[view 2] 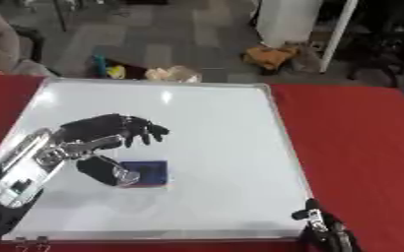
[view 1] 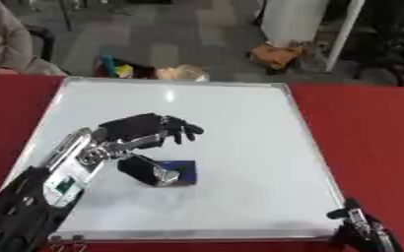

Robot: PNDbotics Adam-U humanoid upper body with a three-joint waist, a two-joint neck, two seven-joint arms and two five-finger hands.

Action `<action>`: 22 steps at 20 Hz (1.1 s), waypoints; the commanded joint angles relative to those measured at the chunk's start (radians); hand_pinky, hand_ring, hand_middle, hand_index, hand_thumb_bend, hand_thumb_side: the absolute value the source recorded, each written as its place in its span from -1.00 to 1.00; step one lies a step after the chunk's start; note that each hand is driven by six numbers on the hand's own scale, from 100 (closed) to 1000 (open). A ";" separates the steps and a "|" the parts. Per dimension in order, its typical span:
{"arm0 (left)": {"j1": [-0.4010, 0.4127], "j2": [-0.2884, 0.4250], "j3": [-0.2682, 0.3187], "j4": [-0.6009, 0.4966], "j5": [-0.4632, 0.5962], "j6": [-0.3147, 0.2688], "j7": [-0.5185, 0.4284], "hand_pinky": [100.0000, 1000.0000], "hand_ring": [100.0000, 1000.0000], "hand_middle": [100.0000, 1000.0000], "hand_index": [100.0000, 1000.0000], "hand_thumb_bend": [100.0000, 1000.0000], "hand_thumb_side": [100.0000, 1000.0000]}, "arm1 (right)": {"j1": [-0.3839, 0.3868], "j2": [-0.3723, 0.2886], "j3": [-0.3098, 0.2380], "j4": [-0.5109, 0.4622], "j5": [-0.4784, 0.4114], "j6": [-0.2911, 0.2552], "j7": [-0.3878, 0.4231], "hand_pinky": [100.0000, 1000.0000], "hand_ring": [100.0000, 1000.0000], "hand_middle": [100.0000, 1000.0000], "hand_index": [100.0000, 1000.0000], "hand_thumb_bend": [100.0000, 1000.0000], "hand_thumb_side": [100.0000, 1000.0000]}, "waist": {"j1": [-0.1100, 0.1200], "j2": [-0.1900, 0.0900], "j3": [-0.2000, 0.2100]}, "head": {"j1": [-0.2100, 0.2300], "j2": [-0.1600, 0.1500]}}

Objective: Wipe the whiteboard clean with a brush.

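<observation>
Left hand [view 1: 145, 129] is held over the whiteboard [view 1: 240, 123], fingers loosely curved and gripping nothing; its thumb touches a blue brush [view 1: 175, 172]. Right hand [view 1: 360, 227] is seen at the whiteboard's near right corner, fingers up. A red cloth [view 1: 360, 128] surrounds the whiteboard; grey floor lies beyond. The brush is flat; which way its long axis runs cannot be told.

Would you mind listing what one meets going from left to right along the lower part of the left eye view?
Left forearm → left hand, fingers relaxed above the board → dark blue brush lying on the whiteboard → bare whiteboard surface → right hand at the lower right corner, over the red table.
</observation>
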State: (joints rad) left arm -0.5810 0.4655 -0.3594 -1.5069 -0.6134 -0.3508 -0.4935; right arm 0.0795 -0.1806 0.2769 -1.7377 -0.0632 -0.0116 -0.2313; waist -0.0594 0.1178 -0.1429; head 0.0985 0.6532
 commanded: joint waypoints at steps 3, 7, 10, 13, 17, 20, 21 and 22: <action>-0.013 0.003 -0.004 0.015 -0.044 -0.003 0.014 -0.13 0.32 0.46 0.92 -0.62 0.14 | -0.006 -0.011 -0.004 -0.005 -0.002 -0.004 0.002 -0.46 -0.67 -1.00 -0.02 -1.00 0.62 | 0.004 -0.010 -0.004 | -0.010 -0.008; -0.013 -0.006 -0.010 0.046 -0.093 -0.021 0.034 -0.12 0.32 0.47 0.91 -0.56 0.10 | -0.006 -0.011 -0.004 -0.005 -0.002 -0.004 0.002 -0.46 -0.67 -1.00 -0.02 -1.00 0.62 | 0.003 -0.010 -0.006 | -0.018 -0.011; -0.012 -0.013 -0.012 0.076 -0.125 -0.034 0.051 -0.12 0.31 0.47 0.91 -0.51 0.07 | -0.006 -0.011 -0.004 -0.005 -0.002 -0.004 0.003 -0.46 -0.67 -1.00 -0.02 -1.00 0.61 | 0.003 -0.009 -0.006 | -0.021 -0.012; -0.012 -0.020 -0.013 0.101 -0.147 -0.044 0.069 -0.13 0.31 0.46 0.90 -0.45 0.02 | -0.006 -0.011 -0.003 -0.005 -0.003 -0.004 0.003 -0.46 -0.67 -1.00 -0.02 -1.00 0.62 | 0.002 -0.009 -0.006 | -0.024 -0.012; -0.013 -0.027 -0.013 0.130 -0.172 -0.055 0.094 -0.13 0.30 0.46 0.89 -0.44 -0.06 | -0.005 -0.010 -0.003 -0.005 -0.002 -0.004 0.003 -0.46 -0.67 -1.00 -0.02 -1.00 0.61 | 0.001 -0.009 -0.006 | -0.027 -0.012; -0.014 -0.031 -0.013 0.145 -0.187 -0.061 0.112 -0.13 0.30 0.45 0.89 -0.44 -0.08 | -0.005 -0.011 -0.003 -0.006 -0.003 -0.003 0.004 -0.46 -0.67 -1.00 -0.02 -1.00 0.61 | 0.001 -0.010 -0.006 | -0.030 -0.013; -0.014 -0.033 -0.012 0.149 -0.192 -0.062 0.117 -0.13 0.30 0.45 0.89 -0.44 -0.09 | -0.005 -0.011 -0.003 -0.006 -0.003 -0.003 0.004 -0.46 -0.67 -1.00 -0.02 -1.00 0.61 | 0.001 -0.010 -0.006 | -0.030 -0.013; -0.014 -0.034 -0.012 0.153 -0.196 -0.063 0.123 -0.13 0.30 0.45 0.89 -0.45 -0.10 | -0.005 -0.011 -0.002 -0.006 -0.003 -0.003 0.004 -0.46 -0.67 -1.00 -0.02 -1.00 0.61 | 0.001 -0.010 -0.005 | -0.030 -0.013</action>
State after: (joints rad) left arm -0.5798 0.4289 -0.3776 -1.3480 -0.8013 -0.4120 -0.3817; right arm 0.0792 -0.1806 0.2780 -1.7375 -0.0632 -0.0119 -0.2308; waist -0.0608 0.1178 -0.1478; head 0.0703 0.6484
